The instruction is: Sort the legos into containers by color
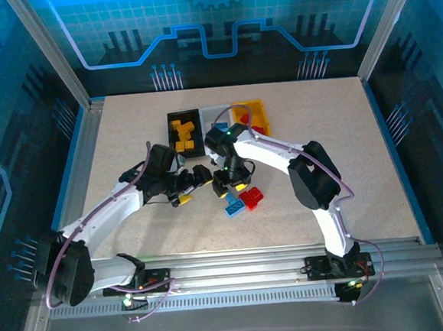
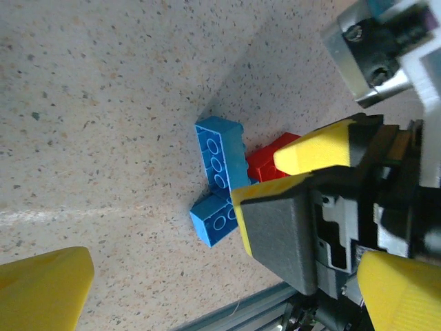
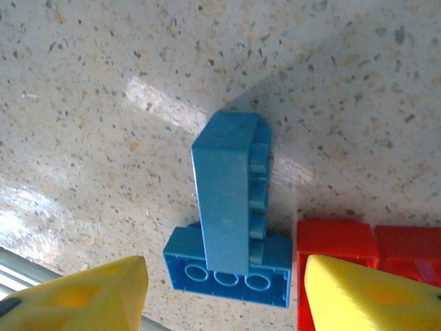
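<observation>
Right fingers (image 3: 365,296) apart, straight down astride blue legos (image 3: 227,207)

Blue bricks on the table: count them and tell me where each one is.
2. One blue brick stands on its side on the table; the second blue brick lies across its end, hollow underside showing, beside a red brick. Others may be hidden.

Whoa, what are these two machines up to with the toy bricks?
Two robot arms are sorting toy bricks by colour into three joined bins. The right claw hangs open over two blue bricks on the table, a red brick beside them. The left claw is open close by. Yellow bricks lie in the black bin, red ones in the orange bin.
</observation>
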`<state>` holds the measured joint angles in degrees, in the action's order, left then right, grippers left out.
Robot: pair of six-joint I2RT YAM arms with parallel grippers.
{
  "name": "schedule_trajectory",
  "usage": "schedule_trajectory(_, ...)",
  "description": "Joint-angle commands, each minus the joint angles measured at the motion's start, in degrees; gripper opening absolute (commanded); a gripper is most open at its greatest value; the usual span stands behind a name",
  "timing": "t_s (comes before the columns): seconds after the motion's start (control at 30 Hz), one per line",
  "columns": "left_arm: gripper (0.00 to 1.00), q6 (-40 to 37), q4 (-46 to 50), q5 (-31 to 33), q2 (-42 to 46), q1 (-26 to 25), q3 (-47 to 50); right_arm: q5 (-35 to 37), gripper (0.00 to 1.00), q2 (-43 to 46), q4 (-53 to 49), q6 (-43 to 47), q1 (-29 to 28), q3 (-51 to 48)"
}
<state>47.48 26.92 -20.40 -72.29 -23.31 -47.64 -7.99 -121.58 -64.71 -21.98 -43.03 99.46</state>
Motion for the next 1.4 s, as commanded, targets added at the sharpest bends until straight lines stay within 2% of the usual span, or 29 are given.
schedule_trajectory(0.0, 0.99, -1.52, 2.53, -0.95, 1.8, 0.68, 1.78, -0.45, 0.62, -2.39, -1.73, 1.32, -0.8, 2.35)
schedule_trajectory(0.53, 0.99, -1.51, 3.94, -1.2, 3.25, 1.69, 2.67, 3.92, 0.53, -7.87, -1.91, 1.5, -1.17, 5.4)
schedule_trajectory(0.7, 0.99, -1.87, 4.32, -1.48, 2.69, 1.93, 2.0, 4.91, 0.38, -7.93, -1.49, 1.18, -0.86, 5.23)
schedule_trajectory(0.93, 0.99, -1.88, 3.94, -1.74, 1.87, 2.01, 1.47, 5.72, 0.25, -6.71, -0.92, 0.64, -0.72, 5.05)
schedule_trajectory(1.37, 0.99, -1.06, 0.94, -2.4, -1.11, 1.95, 0.36, 2.7, 0.22, -0.33, -0.24, -2.51, 3.46, 5.4)
